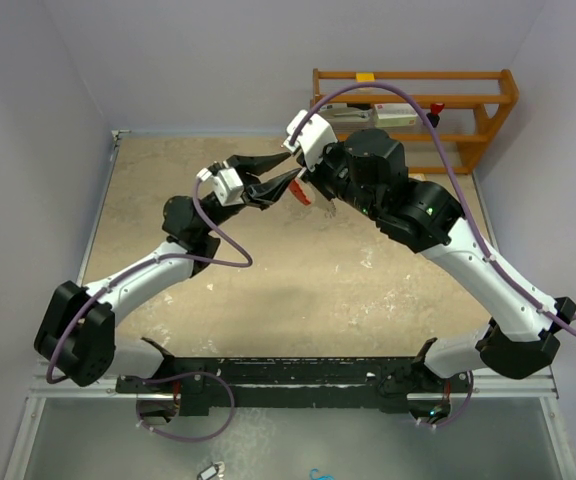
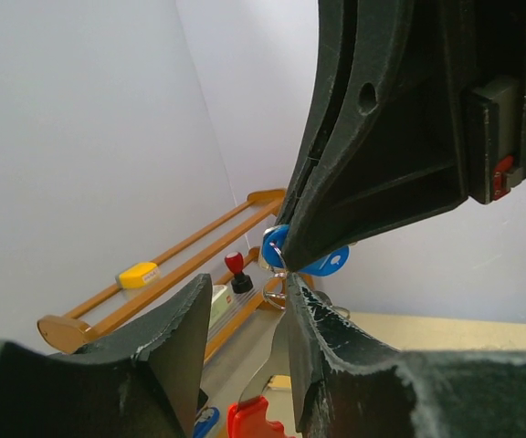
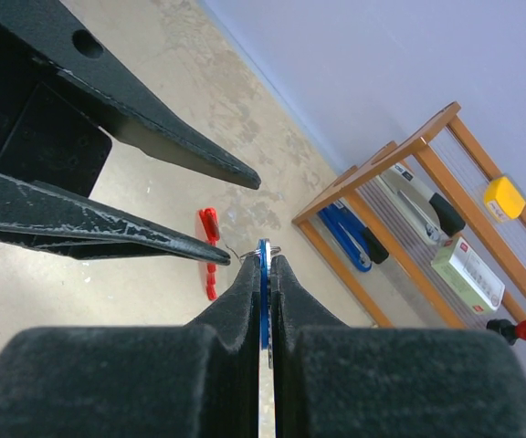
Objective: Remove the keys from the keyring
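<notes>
Standing by the bench (image 1: pixel 218 290), I saw both arms lifted above it, and their tips met in the air over its far half. The right gripper (image 3: pixel 264 262) had its two black fingers (image 3: pixel 241 301) pressed together on the blue-headed key (image 2: pixel 329 262). From the right wrist this key was seen edge-on, a thin bright blue line between the fingers with a silver blade running toward the camera. From the left wrist its round blue plastic head stuck out on both sides of the finger tips.

The keyring (image 2: pixel 277 294) hung just under that key, a small cluster of silvery wire loops, and no part of it touched the bench. Below the loops a flat silver piece (image 2: pixel 277 360) went down to the red fob (image 3: pixel 209 248). I could not tell if this piece was a key or a part of the fob. The fob hung on its edge, red with a bumpy outline.

The left gripper (image 1: pixel 295 163) faced the right one with its fingers (image 3: pixel 153 137) apart. The tip of its lower finger was at the wire loop beside the blue key, and the upper finger touched nothing. A wooden rack (image 1: pixel 488 100) stood on the bench by the wall.
</notes>
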Robot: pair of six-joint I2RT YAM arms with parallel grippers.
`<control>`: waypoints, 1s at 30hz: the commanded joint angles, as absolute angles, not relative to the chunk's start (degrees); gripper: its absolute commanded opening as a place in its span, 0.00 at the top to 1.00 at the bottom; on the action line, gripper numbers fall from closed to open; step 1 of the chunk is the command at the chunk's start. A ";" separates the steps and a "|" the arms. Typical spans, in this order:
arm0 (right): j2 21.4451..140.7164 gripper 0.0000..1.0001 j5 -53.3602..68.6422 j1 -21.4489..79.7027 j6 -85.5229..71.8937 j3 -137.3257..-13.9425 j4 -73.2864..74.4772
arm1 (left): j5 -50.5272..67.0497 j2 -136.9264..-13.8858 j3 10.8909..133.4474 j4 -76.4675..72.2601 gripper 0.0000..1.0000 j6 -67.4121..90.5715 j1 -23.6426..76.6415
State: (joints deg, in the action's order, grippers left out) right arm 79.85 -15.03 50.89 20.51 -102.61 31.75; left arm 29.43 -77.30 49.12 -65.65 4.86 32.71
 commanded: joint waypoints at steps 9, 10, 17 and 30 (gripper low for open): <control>78.22 1.00 -12.84 51.00 20.64 -104.16 28.39 | 30.94 -80.48 53.84 -69.27 0.67 5.26 33.39; 78.30 1.00 -12.83 50.98 20.61 -104.17 28.39 | 31.10 -80.59 53.87 -69.40 0.67 5.27 33.40; 78.51 1.00 -12.25 51.09 20.67 -104.24 28.21 | 31.68 -81.58 54.21 -69.97 0.71 5.67 33.90; 78.13 1.00 -11.05 51.08 20.39 -103.98 28.38 | 30.41 -81.69 54.26 -65.82 0.75 2.33 34.54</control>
State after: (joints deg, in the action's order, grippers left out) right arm 79.85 -13.52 50.78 20.58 -102.61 31.81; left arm 30.22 -81.76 52.01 -65.36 3.92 33.65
